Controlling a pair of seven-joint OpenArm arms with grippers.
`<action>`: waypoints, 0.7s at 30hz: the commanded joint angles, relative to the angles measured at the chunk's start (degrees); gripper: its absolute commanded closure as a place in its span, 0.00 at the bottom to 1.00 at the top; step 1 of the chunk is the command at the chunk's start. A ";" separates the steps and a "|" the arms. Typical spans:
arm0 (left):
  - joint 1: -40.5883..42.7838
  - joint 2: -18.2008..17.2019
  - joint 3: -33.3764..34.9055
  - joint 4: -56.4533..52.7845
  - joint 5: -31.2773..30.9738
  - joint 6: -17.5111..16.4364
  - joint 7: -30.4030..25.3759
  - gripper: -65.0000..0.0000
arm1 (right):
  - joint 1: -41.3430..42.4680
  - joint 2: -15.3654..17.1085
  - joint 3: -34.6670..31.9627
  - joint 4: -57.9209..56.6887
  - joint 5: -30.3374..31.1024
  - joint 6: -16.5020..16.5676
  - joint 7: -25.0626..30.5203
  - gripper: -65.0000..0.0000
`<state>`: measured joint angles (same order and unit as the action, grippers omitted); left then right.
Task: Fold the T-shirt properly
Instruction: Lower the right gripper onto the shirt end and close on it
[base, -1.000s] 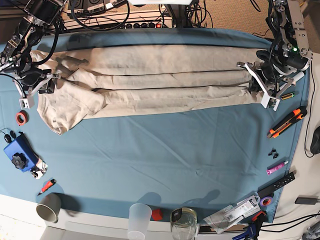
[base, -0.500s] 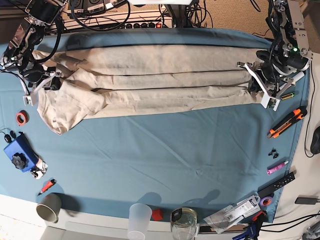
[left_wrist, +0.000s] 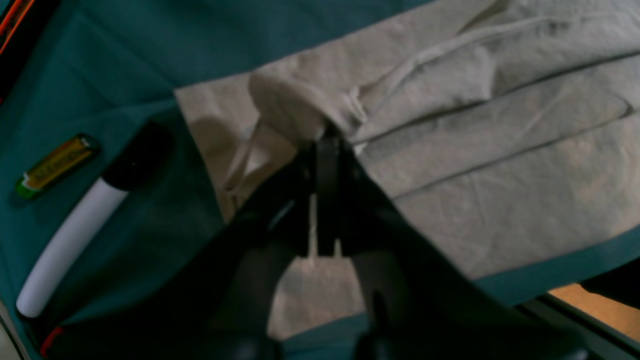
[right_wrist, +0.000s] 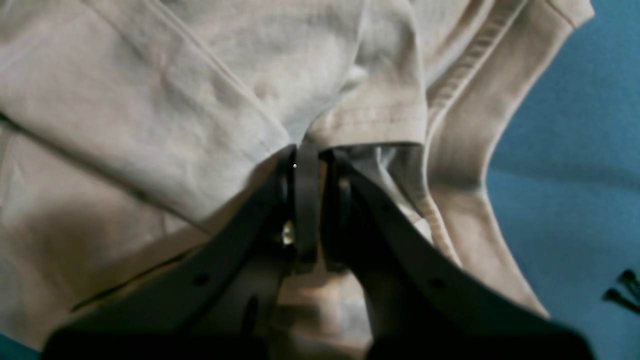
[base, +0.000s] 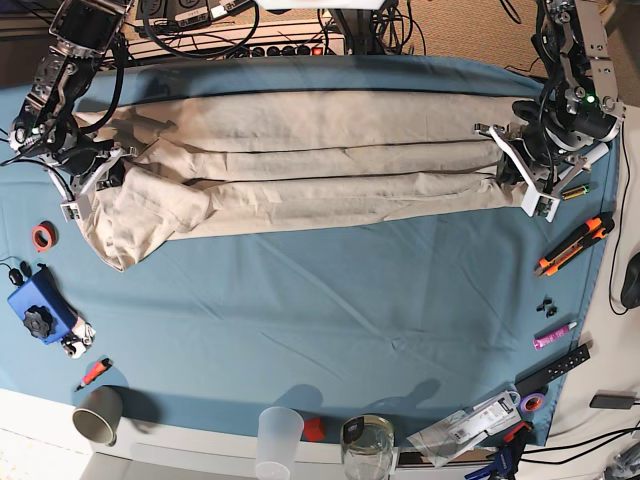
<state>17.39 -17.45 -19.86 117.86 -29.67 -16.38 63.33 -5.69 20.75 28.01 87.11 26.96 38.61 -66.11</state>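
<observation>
Both grippers are clamped on the T-shirt: left gripper pinching hem cloth between its jaws, right gripper nipping a sleeve fold (shirt stretched between them). Next, probably the right gripper opens and re-grips the cloth.

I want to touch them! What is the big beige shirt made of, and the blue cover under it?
The T-shirt looks like soft matte cotton knit: it creases, folds into limp layers and shows stitched hems in the right wrist view. The tablecloth seems a thin woven fabric, smooth and dull, with shallow wrinkles; its exact fibre cannot be told.
</observation>
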 joint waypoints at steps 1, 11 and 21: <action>-0.37 -0.48 -0.31 1.05 -0.57 -0.24 -1.20 1.00 | 0.13 0.39 0.39 0.20 -2.16 -0.07 -1.62 1.00; -0.39 -0.48 -0.31 1.05 -0.57 -0.24 -1.22 1.00 | 0.15 0.70 8.22 0.20 0.74 0.87 -3.67 1.00; -0.37 -0.48 -0.31 1.05 -0.39 -0.24 -1.25 1.00 | 0.15 3.98 8.85 0.20 11.28 1.01 -7.67 0.97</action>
<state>17.39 -17.45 -19.86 117.86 -29.65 -16.38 63.33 -6.04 23.09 36.34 86.56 37.63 39.70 -74.61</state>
